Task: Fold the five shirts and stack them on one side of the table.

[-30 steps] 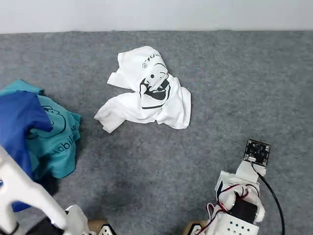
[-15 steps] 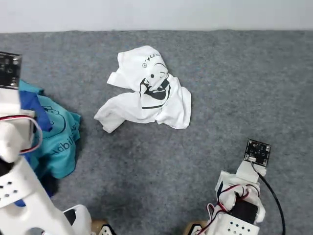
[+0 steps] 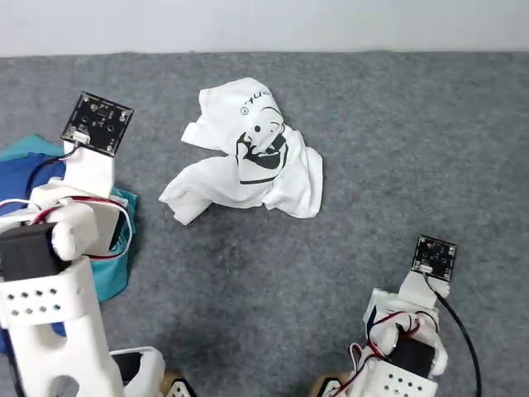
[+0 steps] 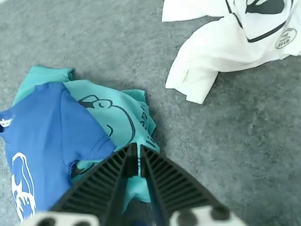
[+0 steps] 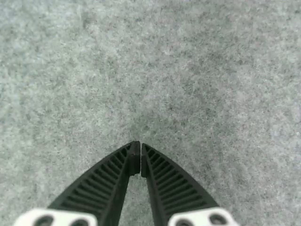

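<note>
Teal shirt (image 4: 123,107) beneath L gripper (image 4: 136,149), white shirt (image 4: 221,52) well apart

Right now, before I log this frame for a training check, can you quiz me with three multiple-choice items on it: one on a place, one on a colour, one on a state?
1. Where does the white shirt lie?
A) folded on a stack
B) crumpled, alone near the middle of the table
C) held in a gripper

2. What colour is the shirt lying on the teal shirt?
A) blue
B) red
C) yellow

3. How is the right gripper?
A) wide open
B) shut on a sleeve
C) shut over bare table

Answers:
1 B: grey table shows all around it in the high view.
2 A: the blue shirt overlaps the teal one in the left wrist view.
3 C: its jaws are closed with nothing between them and only grey surface is below.
</note>
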Controlling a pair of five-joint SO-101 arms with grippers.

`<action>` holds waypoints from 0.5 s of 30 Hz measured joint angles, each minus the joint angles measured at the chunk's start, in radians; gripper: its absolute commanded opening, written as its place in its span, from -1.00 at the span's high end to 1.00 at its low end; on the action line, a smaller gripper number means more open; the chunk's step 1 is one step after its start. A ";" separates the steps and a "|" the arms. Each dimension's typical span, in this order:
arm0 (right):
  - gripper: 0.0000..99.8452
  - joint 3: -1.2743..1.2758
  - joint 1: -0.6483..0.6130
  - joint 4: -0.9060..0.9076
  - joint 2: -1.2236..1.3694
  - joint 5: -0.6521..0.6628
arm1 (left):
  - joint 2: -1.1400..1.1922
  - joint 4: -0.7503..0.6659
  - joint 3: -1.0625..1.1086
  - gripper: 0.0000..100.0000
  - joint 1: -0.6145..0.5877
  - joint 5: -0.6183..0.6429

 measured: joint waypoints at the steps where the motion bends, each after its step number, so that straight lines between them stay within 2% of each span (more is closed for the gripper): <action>1: 0.98 0.000 0.000 0.000 0.000 0.000 | -0.002 0.003 0.000 0.97 0.000 0.000; 7: 0.98 0.000 -0.025 0.000 0.000 0.000 | -0.003 0.038 0.000 0.97 -0.002 0.000; 9: 0.98 0.000 -0.051 -0.006 0.000 0.008 | -0.003 0.041 0.000 0.97 -0.037 0.003; 15: 0.98 -0.058 -0.114 -0.089 0.002 0.153 | -0.003 0.043 0.000 0.97 -0.299 0.006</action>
